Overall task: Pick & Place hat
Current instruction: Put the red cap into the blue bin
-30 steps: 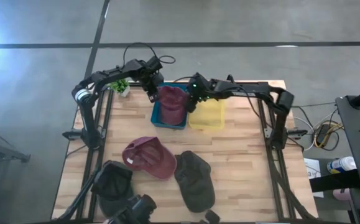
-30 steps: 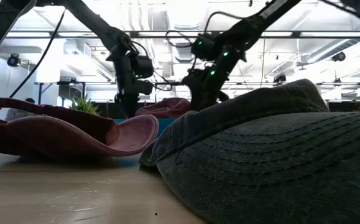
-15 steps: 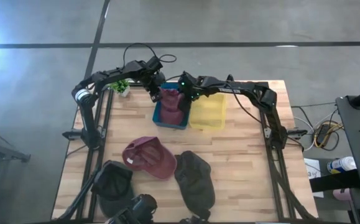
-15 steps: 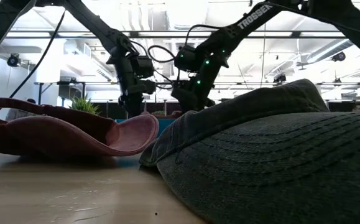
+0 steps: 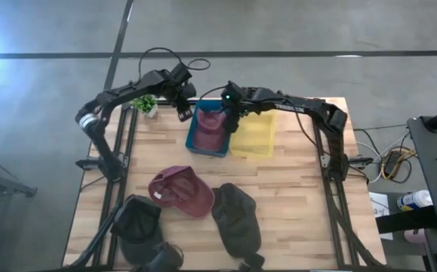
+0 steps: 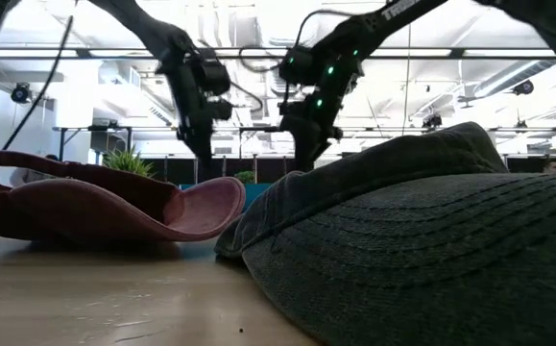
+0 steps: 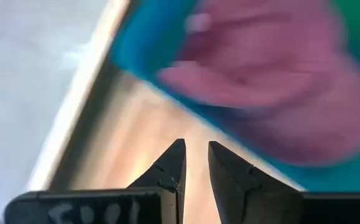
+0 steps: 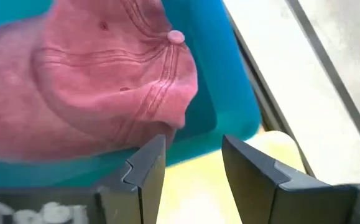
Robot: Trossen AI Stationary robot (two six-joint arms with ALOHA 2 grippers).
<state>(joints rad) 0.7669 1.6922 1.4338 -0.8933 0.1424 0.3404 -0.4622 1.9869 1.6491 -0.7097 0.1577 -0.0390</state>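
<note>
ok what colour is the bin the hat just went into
Blue, more teal up close: the bin holds a pink-maroon hat, clearest in the right wrist view.

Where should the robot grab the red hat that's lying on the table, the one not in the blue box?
Probably its brim. The red hat lies upside down, hollow side up, so the brim sticks out flat toward the dark green hat with its edge lifted off the table. Fingers coming down from above could pinch that thin edge; the round crown is too wide.

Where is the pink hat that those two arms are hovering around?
In the high view the pink hat lies in the blue bin at the table's far edge, beside the yellow bin, with the left end effector and right end effector flanking it.
</note>
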